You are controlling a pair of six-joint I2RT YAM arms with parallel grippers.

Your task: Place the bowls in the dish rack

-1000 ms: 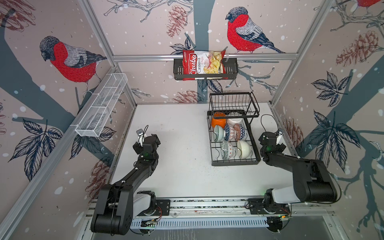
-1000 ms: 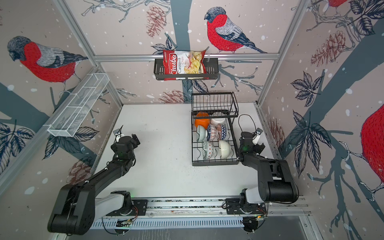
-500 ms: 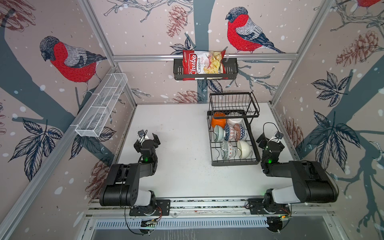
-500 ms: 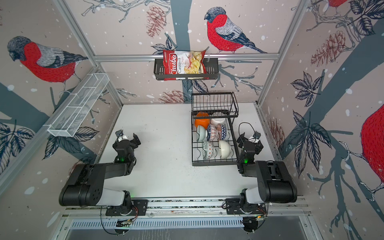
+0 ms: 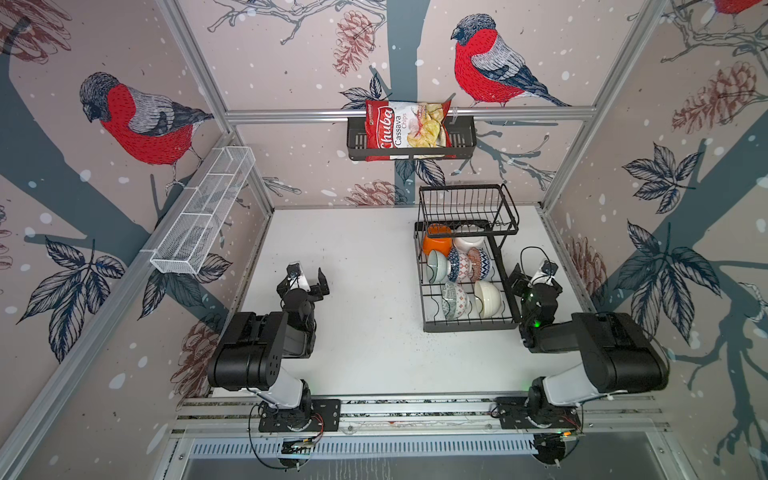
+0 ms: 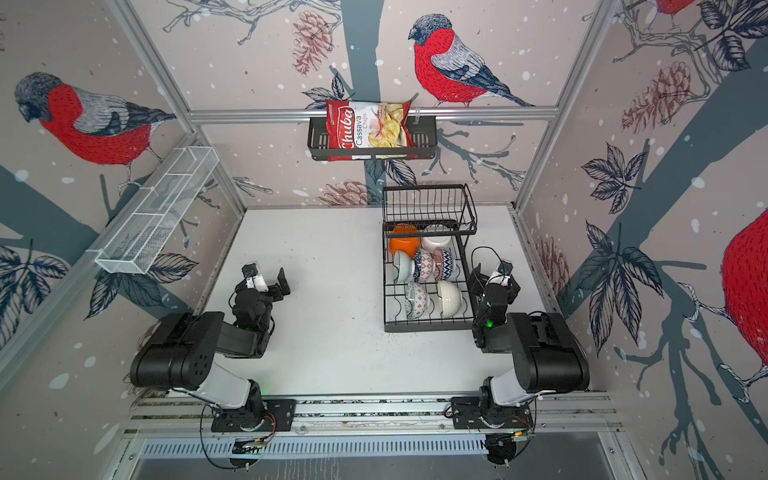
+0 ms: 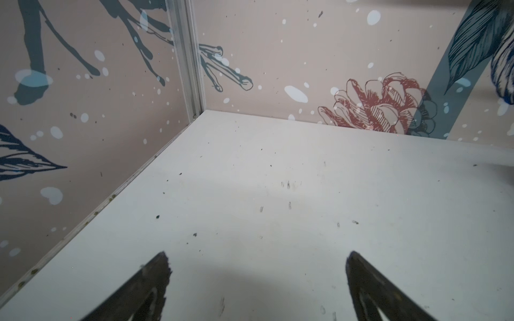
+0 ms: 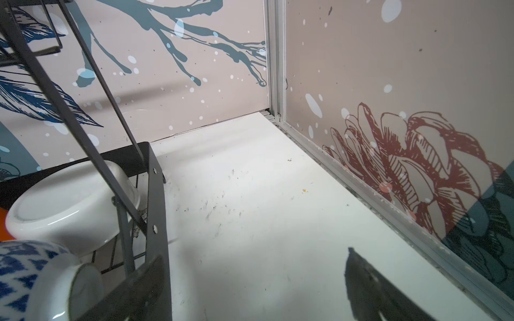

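Setting: white tabletop (image 5: 365, 299) enclosed by bullfinch-print walls.
Dish rack (image 5: 469, 328): black wire, on the table's right half, near the back wall.
Bowls (image 5: 459, 266): seven, all in the rack's lower tray; orange bowl (image 5: 437, 245) and white bowl (image 5: 469, 242) rearmost, cream bowl (image 5: 488, 297) in front.
Left gripper (image 5: 308, 279): jaws spread wide, holding nothing, over bare table, well apart from the rack.
Right gripper (image 5: 533, 276): jaws spread wide, holding nothing, just beside the rack's right edge.

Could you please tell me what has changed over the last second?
Both arms shifted a little and turned their grippers. The left gripper and right gripper ended nearly where they were, open and empty. Nothing was grasped or released. The bowls and dish rack stayed put.
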